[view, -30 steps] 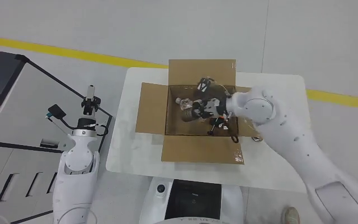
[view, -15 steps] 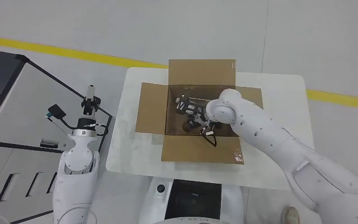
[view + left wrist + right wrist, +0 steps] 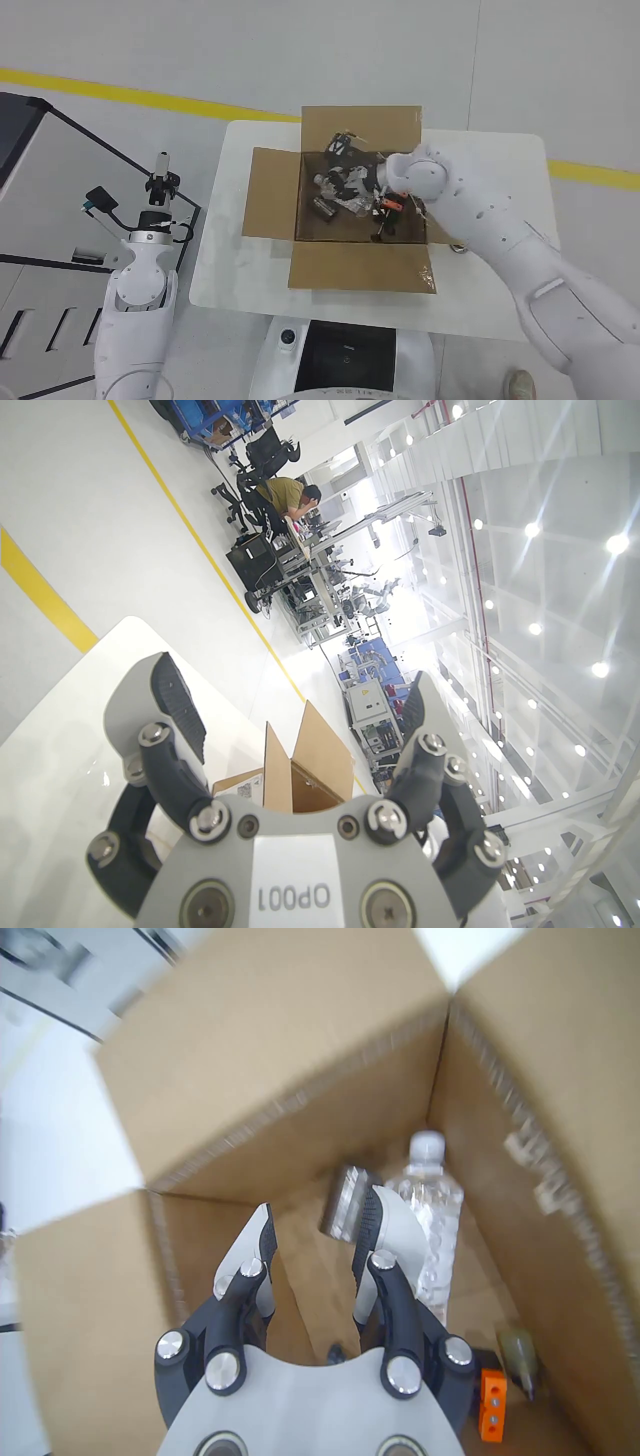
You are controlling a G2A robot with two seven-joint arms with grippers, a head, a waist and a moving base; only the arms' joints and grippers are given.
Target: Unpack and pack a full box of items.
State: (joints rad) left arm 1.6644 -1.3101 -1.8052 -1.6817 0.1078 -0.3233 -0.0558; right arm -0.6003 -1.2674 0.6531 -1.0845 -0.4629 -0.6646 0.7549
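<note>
**Right tool.** The right gripper [image 3: 319, 1208] is lowered inside the open cardboard box [image 3: 250, 1053], and the box walls rise around it on all sides. Its two fingers stand moderately apart with bare cardboard floor showing between them. Nothing is clamped in the gap.

**Items relative to the right tool.**
- A small grey ridged block [image 3: 345, 1208] sits right at the tip of one finger, on that finger's inner side. Whether the two are in contact cannot be told.
- A clear plastic bottle [image 3: 430, 1208] lies along the outer face of the same finger. Its white cap points ahead of the fingertips into the box corner.
- An orange block [image 3: 492, 1398] lies back beside the palm, on the bottle's side.
- An olive-coloured item [image 3: 515, 1348] lies just beside the orange block, against the box wall. What it is cannot be made out.

**Left tool.** The left gripper [image 3: 290, 685] is spread wide and holds nothing. It is held off the side of the white table [image 3: 225, 250], and the box stands well apart from it, seen past its palm with its flaps raised.

**Box.** It stands on the table with all four flaps folded outward.
</note>
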